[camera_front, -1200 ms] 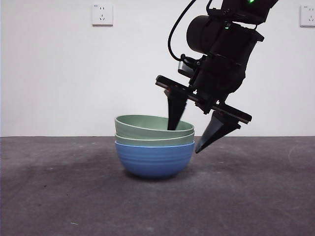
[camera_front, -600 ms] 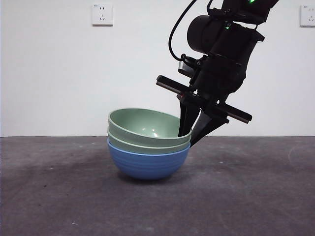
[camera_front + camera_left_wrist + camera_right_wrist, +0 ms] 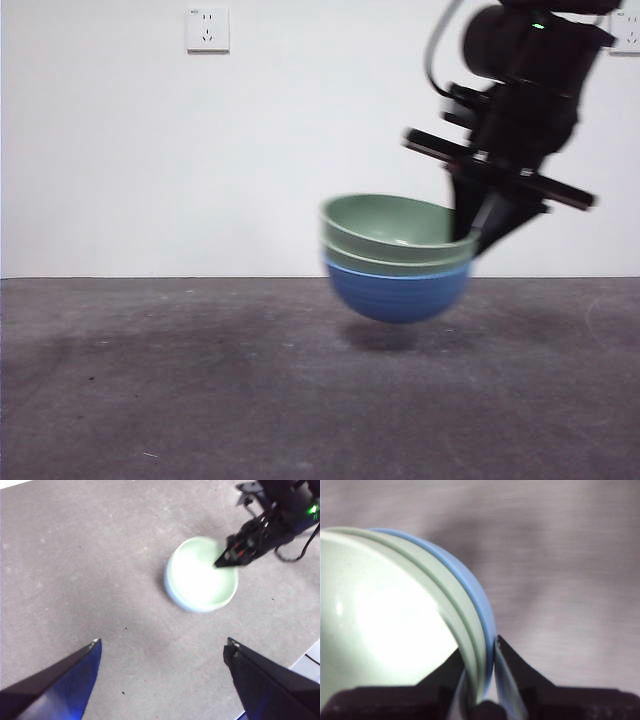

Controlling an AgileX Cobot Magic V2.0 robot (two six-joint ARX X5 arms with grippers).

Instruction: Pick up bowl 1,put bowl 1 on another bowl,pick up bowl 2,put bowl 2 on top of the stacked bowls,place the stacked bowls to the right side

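White wall (image 3: 200, 150) with two sockets, one (image 3: 207, 29) high up, backs a dark grey desk (image 3: 150, 380) that fills the lower part of the front view. Next in size is the black right arm (image 3: 530, 70), coming down from above and blurred. Its pincer (image 3: 478, 235) is clamped on the rim of the stacked bowls (image 3: 398, 262), one jaw inside the top bowl and one outside the blue wall, as the right wrist view shows (image 3: 487, 672). That stack hangs clear of the desk, tilted, with a shadow on the surface below. It reaches sideways and downward from the pincer. Another bowl (image 3: 400, 295), the blue one, sits lowest, with two pale green bowls (image 3: 385, 228) nested in it. Well apart from the stack, the left pincer (image 3: 162, 652) hovers high above the desk, jaws spread wide.
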